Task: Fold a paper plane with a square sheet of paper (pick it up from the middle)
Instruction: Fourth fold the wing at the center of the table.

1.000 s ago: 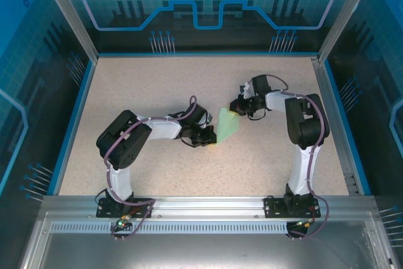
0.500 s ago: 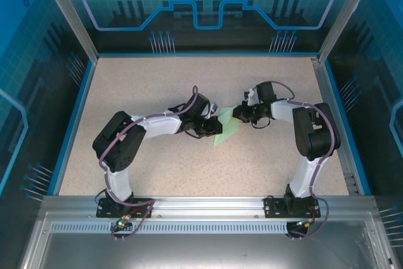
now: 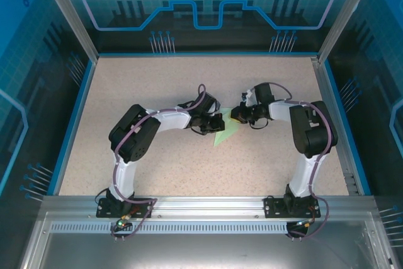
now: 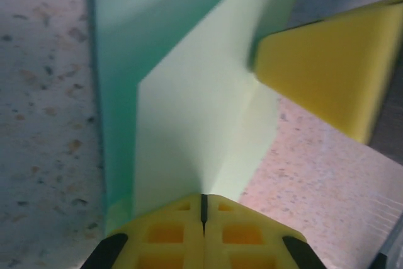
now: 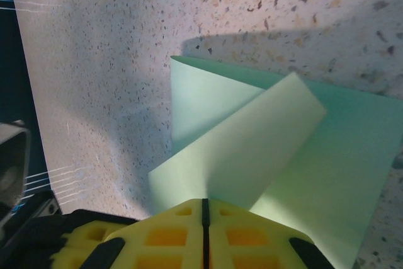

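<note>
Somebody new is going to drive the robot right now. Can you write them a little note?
Left gripper: shut, pinching an edge of the green paper.
Right gripper: shut, pinching a folded-over flap of it.
Paper: near the middle of the table, between both grippers, lower layer lying flat.
Done: sheet partly folded, with flaps turned over.
Left: the remaining folds; it has no plane shape yet.

Left arm (image 3: pixel 165 120) and right arm (image 3: pixel 308 127) alike: black joint housings, white link covers, purple-grey cables, black bolted bases; left gripper (image 4: pixel 203 205) and right gripper (image 5: pixel 203 209) have yellow, square-recessed fingers (image 4: pixel 167 234).
</note>
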